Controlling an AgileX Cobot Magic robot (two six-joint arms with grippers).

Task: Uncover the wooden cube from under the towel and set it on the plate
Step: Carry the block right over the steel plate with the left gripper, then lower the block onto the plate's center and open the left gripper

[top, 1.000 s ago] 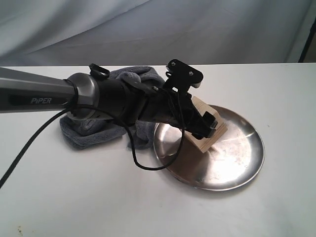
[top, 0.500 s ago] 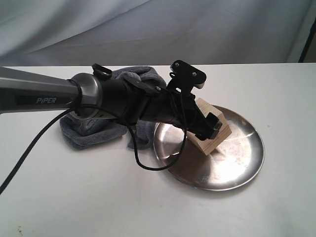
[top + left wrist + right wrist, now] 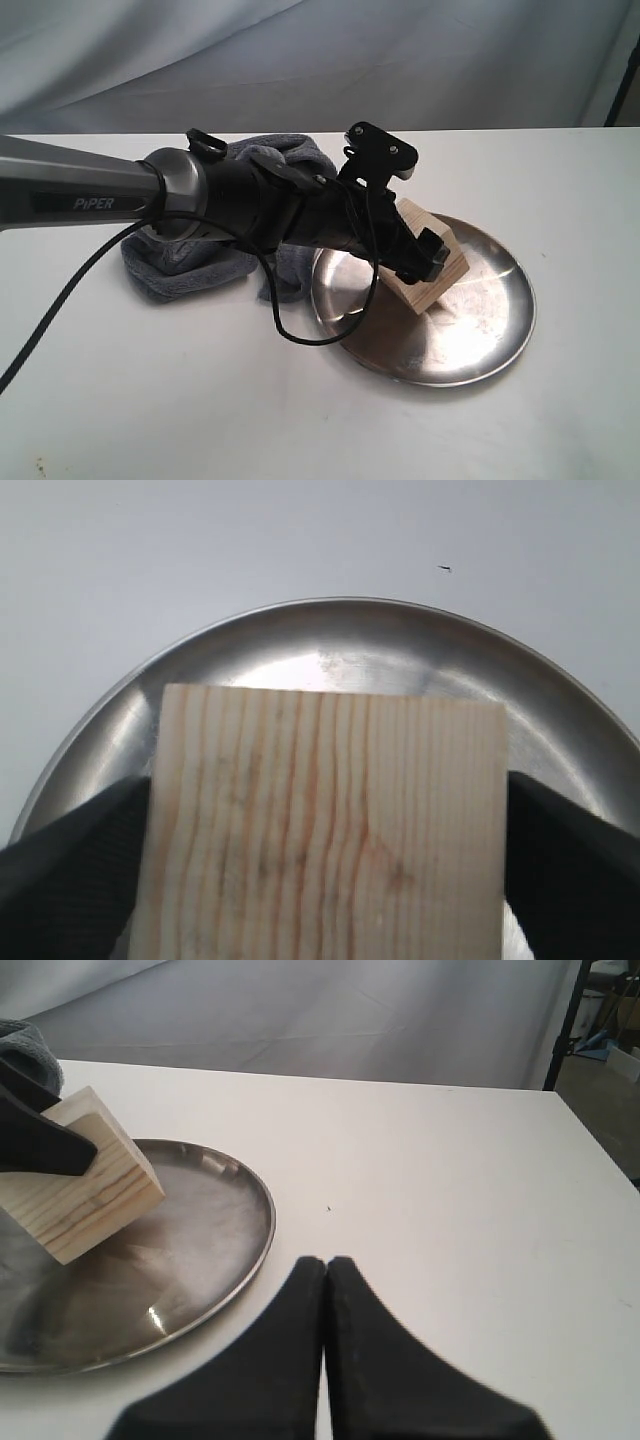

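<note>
The pale wooden cube (image 3: pixel 440 280) is tilted over the back middle part of the shiny steel plate (image 3: pixel 490 345). My left gripper (image 3: pixel 425 262) is shut on it, with a black finger on each side face. The left wrist view shows the cube's grain (image 3: pixel 330 820) filling the space between the fingers (image 3: pixel 70 870), with the plate (image 3: pixel 350 640) beyond. I cannot tell whether the cube's low corner (image 3: pixel 70 1245) touches the plate (image 3: pixel 190 1260). My right gripper (image 3: pixel 326 1262) is shut and empty, well away from the plate. The grey towel (image 3: pixel 180 265) lies crumpled left of the plate.
The left arm (image 3: pixel 90 195) stretches in from the left edge, over the towel, with a black cable (image 3: pixel 300 335) looping down onto the white table (image 3: pixel 150 400). A grey backdrop (image 3: pixel 320 60) hangs behind. The table's edge (image 3: pixel 600 1150) shows in the right wrist view.
The left gripper has shifted the cube slightly to the right over the plate, then held still. The towel and plate have not moved.
</note>
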